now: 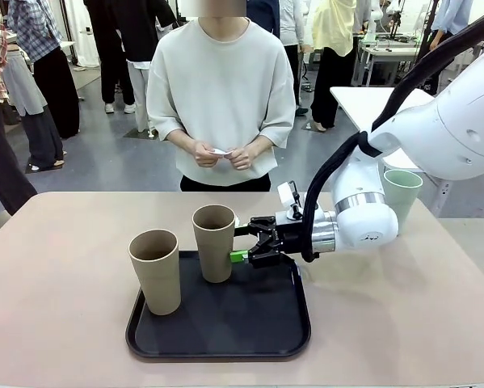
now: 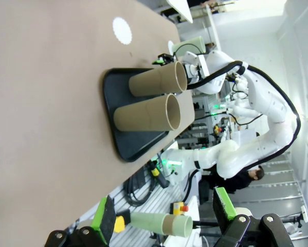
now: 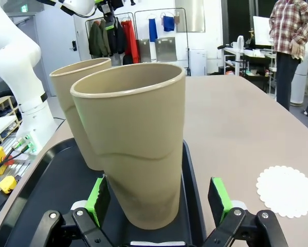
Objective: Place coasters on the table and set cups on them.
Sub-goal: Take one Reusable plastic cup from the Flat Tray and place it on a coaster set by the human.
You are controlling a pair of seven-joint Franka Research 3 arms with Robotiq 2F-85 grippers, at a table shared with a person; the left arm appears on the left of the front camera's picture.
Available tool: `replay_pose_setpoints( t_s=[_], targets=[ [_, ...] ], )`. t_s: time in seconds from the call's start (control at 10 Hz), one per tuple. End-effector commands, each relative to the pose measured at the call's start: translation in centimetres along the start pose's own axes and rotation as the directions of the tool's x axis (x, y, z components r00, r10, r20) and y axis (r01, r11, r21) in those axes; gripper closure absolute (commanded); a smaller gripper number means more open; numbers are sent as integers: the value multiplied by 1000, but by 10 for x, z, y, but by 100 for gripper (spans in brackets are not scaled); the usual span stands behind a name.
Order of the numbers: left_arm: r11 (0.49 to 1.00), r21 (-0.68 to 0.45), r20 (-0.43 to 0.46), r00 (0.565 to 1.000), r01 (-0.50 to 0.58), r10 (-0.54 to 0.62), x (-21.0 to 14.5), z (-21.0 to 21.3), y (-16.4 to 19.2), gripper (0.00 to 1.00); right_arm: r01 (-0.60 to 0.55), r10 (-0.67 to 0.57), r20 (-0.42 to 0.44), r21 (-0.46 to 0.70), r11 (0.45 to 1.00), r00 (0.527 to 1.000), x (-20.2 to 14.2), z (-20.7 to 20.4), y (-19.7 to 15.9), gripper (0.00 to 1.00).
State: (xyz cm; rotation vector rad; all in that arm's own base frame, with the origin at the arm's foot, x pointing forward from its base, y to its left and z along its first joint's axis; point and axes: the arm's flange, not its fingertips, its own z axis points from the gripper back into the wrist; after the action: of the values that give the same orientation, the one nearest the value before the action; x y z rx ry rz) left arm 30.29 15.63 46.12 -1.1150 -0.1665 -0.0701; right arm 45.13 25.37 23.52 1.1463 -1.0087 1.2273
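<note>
Tan matte tapered cup (image 3: 133, 128) | right pincer (image 3: 159, 199) wide astride it | left pincer (image 2: 164, 213) wide

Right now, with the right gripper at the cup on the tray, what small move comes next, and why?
Probably close the right gripper on the cup. Its jaws stand open, a green pad either side of the cup's lower wall, not yet gripping. The cup stands upright on the black tray, and a coaster lies bare on the table nearby.
</note>
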Motion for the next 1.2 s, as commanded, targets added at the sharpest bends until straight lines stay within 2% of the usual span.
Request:
replay_pose_setpoints(
  t_s=[0.0, 1.1],
  targets=[
    [1000, -17, 8, 1000, 15, -15, 0, 1, 0, 0, 7, -7, -7, 46, 999, 1000, 0, -5, -2, 0],
    [1000, -17, 8, 1000, 15, -15, 0, 1, 0, 0, -20, 18, 19, 114, 993, 1000, -2, -63, -17, 0]
  ],
)
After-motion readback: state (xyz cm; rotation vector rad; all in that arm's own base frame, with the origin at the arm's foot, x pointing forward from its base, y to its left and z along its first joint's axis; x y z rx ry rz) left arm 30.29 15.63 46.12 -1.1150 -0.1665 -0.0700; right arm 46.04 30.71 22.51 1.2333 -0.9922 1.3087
